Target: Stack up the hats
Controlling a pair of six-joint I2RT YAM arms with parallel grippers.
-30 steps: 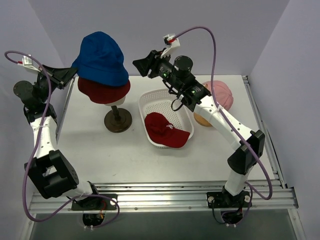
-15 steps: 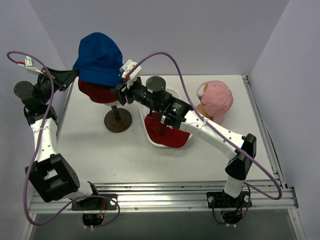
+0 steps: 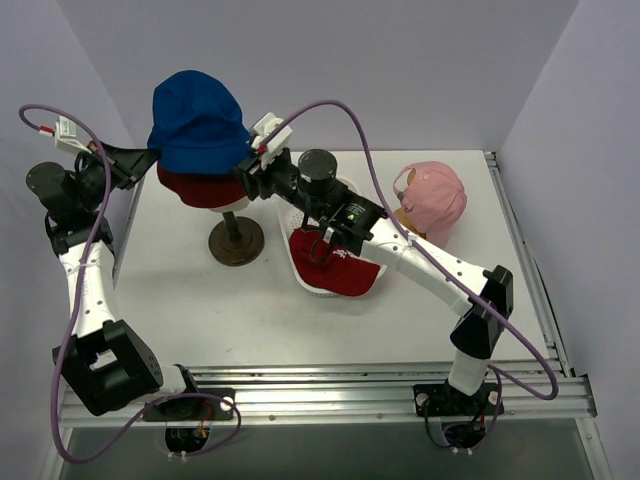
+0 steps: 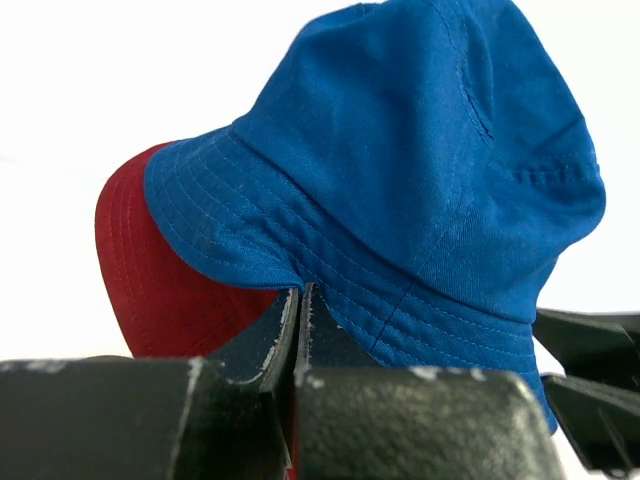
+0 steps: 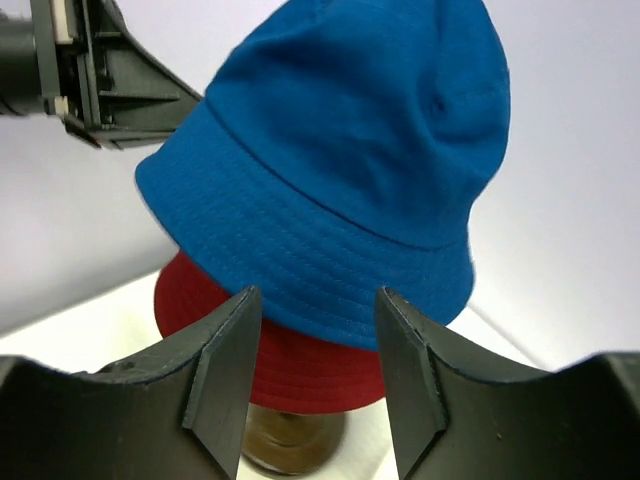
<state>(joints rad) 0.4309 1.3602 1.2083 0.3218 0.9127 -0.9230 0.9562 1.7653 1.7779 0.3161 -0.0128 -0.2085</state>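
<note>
A blue bucket hat [image 3: 197, 122] sits over a dark red bucket hat [image 3: 200, 188] on a mannequin head with a brown stand [image 3: 236, 242]. My left gripper [image 3: 150, 157] is shut, its tips [image 4: 300, 290] pinching the left edge of the blue hat's brim [image 4: 400, 150]. My right gripper [image 3: 246, 172] is open at the hats' right side. In its wrist view the open right gripper [image 5: 315, 300] frames the blue brim [image 5: 340, 130] and the dark red brim [image 5: 310, 365], touching neither. A red peaked cap [image 3: 332, 262] lies in a basket. A pink peaked cap [image 3: 436, 195] rests at the back right.
The white perforated basket [image 3: 298, 270] stands right of the stand, under my right arm. A tan object [image 3: 403, 217] lies beneath the pink cap. White walls close the left, back and right sides.
My right gripper swung left and down from the back middle to the right brim of the stacked hats. The left gripper stayed shut at the blue brim, shifting only slightly.
</note>
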